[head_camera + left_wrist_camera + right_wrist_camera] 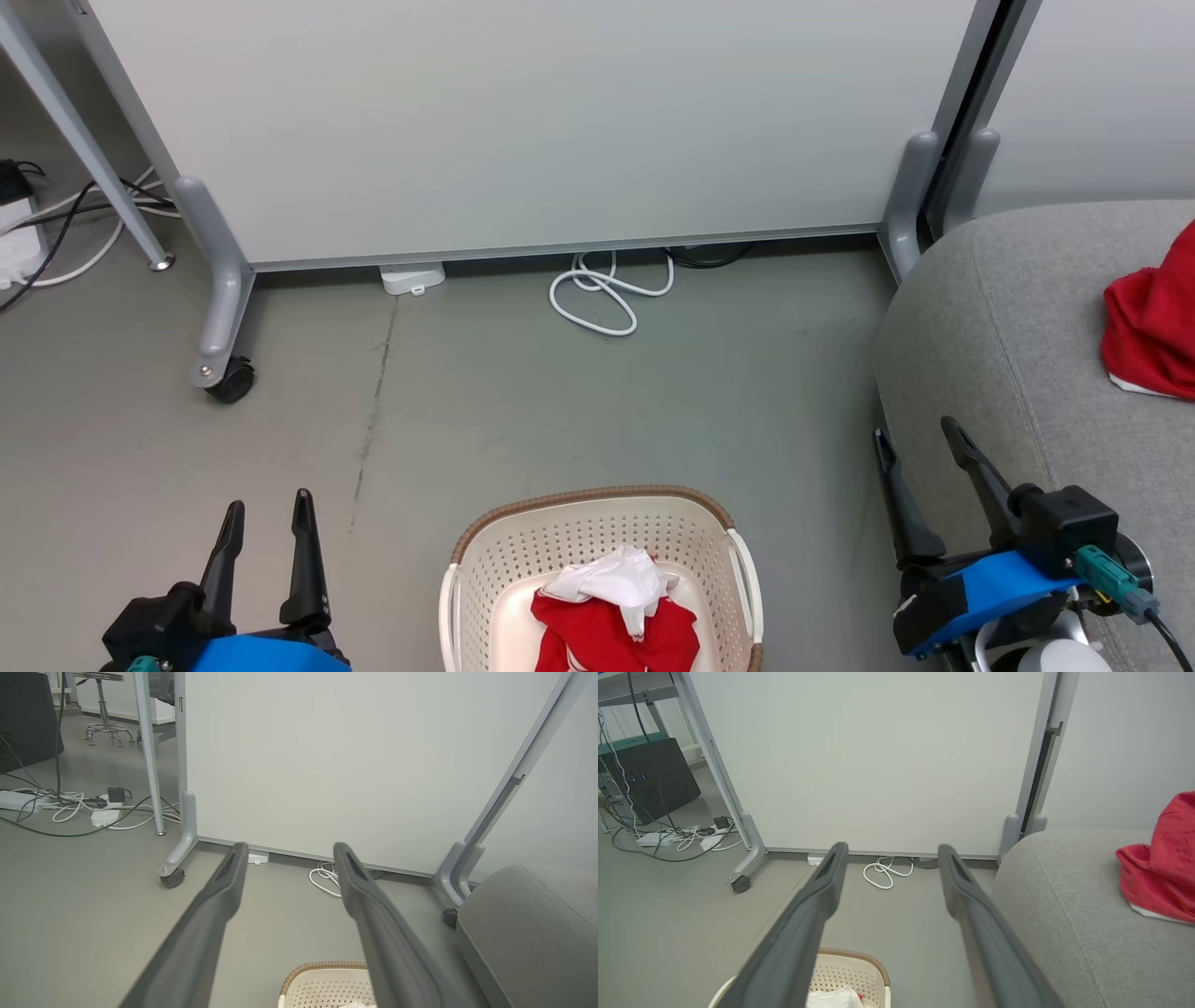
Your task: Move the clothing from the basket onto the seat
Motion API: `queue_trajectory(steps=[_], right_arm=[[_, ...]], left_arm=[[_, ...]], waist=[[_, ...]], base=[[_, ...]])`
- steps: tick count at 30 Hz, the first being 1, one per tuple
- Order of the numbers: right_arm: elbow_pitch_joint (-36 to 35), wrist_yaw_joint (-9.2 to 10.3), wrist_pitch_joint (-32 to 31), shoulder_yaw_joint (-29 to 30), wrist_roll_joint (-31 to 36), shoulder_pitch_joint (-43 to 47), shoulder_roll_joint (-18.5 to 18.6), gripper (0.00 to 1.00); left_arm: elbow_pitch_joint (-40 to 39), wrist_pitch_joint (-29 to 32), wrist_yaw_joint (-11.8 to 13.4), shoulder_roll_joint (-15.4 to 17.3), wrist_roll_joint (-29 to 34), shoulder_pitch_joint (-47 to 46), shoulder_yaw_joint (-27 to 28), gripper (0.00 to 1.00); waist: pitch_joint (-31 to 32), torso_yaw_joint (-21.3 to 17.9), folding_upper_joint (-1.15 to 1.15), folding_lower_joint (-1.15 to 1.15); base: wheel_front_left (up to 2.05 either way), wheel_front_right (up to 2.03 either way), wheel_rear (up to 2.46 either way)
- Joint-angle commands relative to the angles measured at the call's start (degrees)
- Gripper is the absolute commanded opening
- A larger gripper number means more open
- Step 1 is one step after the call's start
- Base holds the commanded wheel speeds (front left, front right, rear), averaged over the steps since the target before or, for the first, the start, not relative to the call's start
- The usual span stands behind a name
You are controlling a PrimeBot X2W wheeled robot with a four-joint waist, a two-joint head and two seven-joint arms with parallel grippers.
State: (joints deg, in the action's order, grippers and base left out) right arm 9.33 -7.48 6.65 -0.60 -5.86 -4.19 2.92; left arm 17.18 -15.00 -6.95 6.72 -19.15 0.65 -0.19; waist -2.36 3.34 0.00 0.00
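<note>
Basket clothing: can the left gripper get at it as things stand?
Probably yes. The left gripper is open and empty, beside the basket, whose top is uncovered; the clothing lies exposed inside, and nothing stands between them.

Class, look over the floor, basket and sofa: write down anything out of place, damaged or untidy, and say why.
A white cable lies in a loose coil on the floor below the partition, a trip hazard. A thin dark line, maybe a crack, runs down the floor left of the basket. Nothing is spilled.
</note>
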Motion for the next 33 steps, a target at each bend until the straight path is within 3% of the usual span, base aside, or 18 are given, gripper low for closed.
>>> queue_trajectory(steps=[1,14,20,33], right_arm=[[0.2,-0.03,0.4,0.0,-0.5,-0.2,0.0,1.0],[0.6,-0.02,0.8,-0.4,-1.0,-0.9,0.0,1.0],[0.1,-0.03,0.6,-1.1,-0.5,-2.0,0.0,1.0],[-1.3,-0.03,2.0,-6.4,-1.6,-8.0,0.0,1.0]], left_arm=[[-0.2,-0.3,-0.3,0.2,0.3,0.3,0.4,1.0],[-1.1,-0.3,-0.5,-0.5,0.5,-0.5,0.5,1.0],[1.0,0.0,-0.6,-0.2,1.4,-3.2,-2.4,1.0],[15.3,4.0,-0.5,1.0,-5.0,-17.6,-13.5,1.0]], waist=[[-0.2,-0.2,0.0,0.0],[-1.5,-0.9,0.0,0.0],[-4.2,-1.8,0.0,0.0],[-19.4,-11.8,0.0,0.0]], base=[[0.0,0.0,0.0],[0.0,0.0,0.0],[0.0,0.0,0.0],[0.0,0.0,0.0]])
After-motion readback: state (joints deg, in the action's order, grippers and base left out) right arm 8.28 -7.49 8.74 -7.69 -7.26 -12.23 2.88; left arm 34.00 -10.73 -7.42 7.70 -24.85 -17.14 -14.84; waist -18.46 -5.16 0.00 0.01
